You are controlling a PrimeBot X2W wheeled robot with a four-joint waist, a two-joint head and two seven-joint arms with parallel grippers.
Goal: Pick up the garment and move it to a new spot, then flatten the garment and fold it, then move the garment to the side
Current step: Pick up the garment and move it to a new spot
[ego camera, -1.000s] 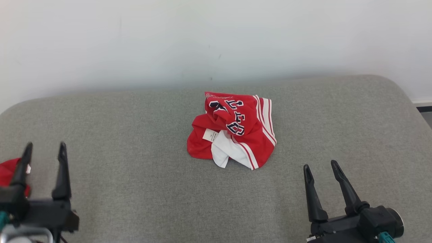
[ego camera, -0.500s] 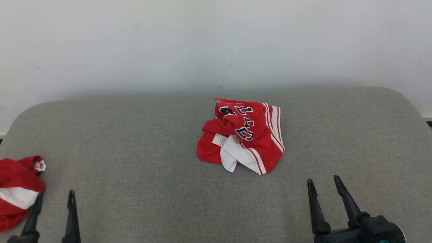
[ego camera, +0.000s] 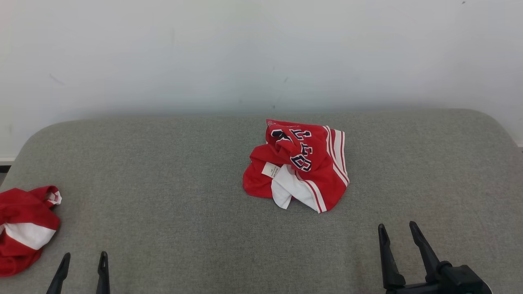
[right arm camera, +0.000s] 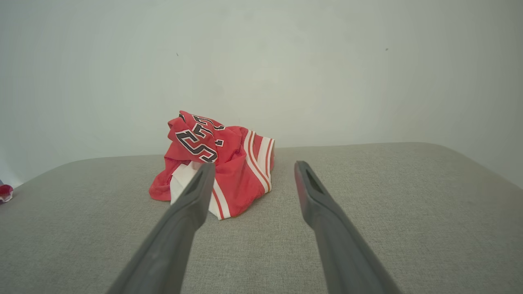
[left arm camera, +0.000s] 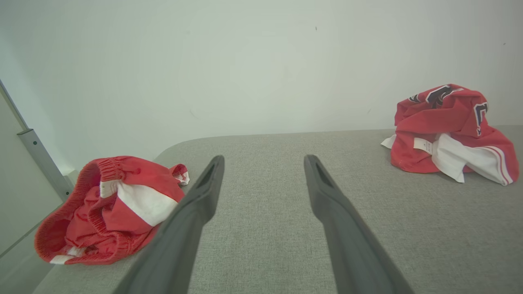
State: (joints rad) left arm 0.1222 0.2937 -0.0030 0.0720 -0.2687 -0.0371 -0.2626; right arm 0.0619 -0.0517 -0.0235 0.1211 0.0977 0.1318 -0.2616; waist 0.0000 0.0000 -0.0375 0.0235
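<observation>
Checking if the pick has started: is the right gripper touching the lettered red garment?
Apart. The head view shows bare grey cushion between the right gripper and the lettered garment.

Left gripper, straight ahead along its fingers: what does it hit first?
Way looks free: the left gripper, open, points over bare grey fabric cushion, between the crumpled red-and-white shorts and the crumpled red lettered garment. Probably the white wall first; depth unclear.

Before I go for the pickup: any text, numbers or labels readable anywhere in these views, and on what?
Dark white-edged block letters on the crumpled red and white fabric garment: folded over, not readable as a word.
Small white sewn-in tag on that garment: print too small to read.
On the second red and white garment at the left: no text legible.
</observation>
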